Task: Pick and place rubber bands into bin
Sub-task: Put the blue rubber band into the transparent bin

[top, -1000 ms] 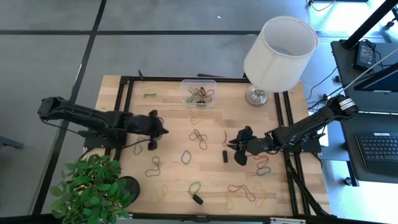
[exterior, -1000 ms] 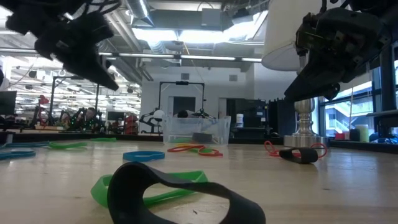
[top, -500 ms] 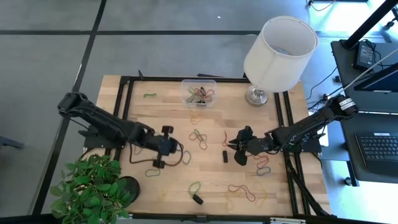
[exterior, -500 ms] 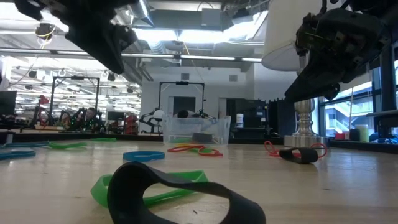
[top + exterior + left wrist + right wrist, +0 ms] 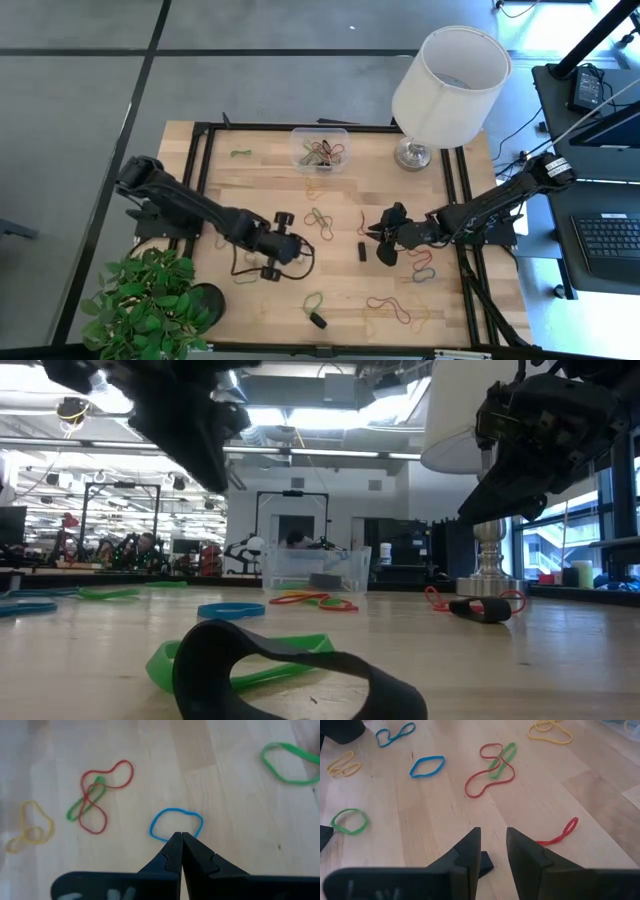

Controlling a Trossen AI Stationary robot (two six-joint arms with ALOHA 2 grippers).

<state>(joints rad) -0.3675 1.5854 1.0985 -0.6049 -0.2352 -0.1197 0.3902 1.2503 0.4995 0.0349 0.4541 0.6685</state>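
Blue is the colour to aim for: a small blue rubber band [image 5: 176,824] lies flat on the wooden table [image 5: 270,170], right in front of the left gripper [image 5: 181,839], whose fingers are pressed together with nothing between them. In the high view that gripper [image 5: 292,247] hangs over the middle of the table, left of a tangled red and green pair of bands [image 5: 318,222]. To pick well, I judge the fingers must part first, then come down so one tip lands inside the loop and the other outside, pinching a single strand against the wood. The clear bin [image 5: 320,148] sits at the far edge, left of the white lamp [image 5: 445,85], already holding several bands. The right gripper [image 5: 383,241] waits at the right with its fingers apart and empty, near a black piece [image 5: 362,250].
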